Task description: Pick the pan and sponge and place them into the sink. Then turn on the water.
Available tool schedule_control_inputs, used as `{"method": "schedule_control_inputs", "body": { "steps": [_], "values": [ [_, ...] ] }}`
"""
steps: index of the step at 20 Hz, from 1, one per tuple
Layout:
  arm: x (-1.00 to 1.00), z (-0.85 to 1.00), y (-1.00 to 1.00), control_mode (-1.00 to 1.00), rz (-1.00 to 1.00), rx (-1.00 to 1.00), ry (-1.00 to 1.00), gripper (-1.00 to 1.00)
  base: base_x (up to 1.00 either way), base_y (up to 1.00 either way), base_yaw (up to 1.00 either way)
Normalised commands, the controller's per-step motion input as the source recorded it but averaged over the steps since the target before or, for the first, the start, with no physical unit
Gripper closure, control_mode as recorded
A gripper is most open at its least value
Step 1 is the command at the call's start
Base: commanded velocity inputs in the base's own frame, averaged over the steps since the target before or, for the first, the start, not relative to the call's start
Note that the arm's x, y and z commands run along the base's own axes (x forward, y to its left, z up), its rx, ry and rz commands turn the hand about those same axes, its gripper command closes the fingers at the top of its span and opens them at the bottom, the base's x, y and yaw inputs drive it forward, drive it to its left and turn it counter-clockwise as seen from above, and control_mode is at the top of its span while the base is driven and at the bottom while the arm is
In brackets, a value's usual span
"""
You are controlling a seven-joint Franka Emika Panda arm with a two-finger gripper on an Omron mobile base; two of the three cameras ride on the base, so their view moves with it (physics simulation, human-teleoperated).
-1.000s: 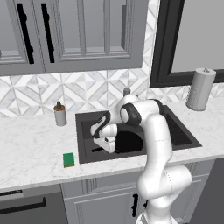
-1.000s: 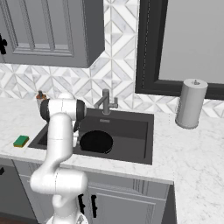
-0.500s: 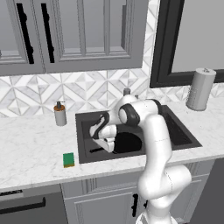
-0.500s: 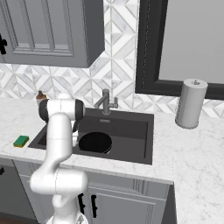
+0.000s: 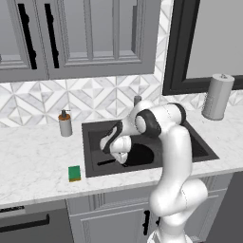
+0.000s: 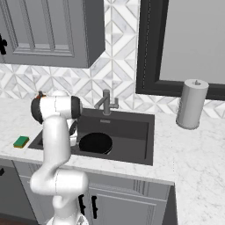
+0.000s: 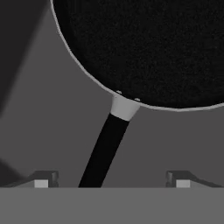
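Note:
The black pan lies flat on the floor of the dark grey sink, in its left half. Its thin handle runs back between my fingertips, which stand wide apart and clear of it. My gripper is open and hovers low in the basin over the handle. The pan also lies in the sink in the right base view. The green sponge rests on the counter just left of the sink's front corner. No water shows at the faucet.
A soap bottle stands on the counter behind and left of the sink. A paper towel roll stands at the right near the dark window frame. Wall cabinets hang above the left counter. The sponge is near the counter's front edge.
My jaws have spread from nearly shut to wide apart, letting go of the pan handle. The pan stays in the sink and the arm has hardly moved.

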Motion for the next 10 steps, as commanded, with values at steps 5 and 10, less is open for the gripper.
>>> {"method": "schedule_control_inputs", "body": {
  "steps": [5, 10],
  "values": [
    [-0.48, 0.9, 0.0, -1.0, 0.0, 0.0, -0.34, -1.0, 0.0, 0.0, 0.0],
    [-0.36, 1.0, 0.0, -1.0, 0.0, 0.0, -0.16, -1.0, 0.0, 0.0, 0.0]
  ]
}}
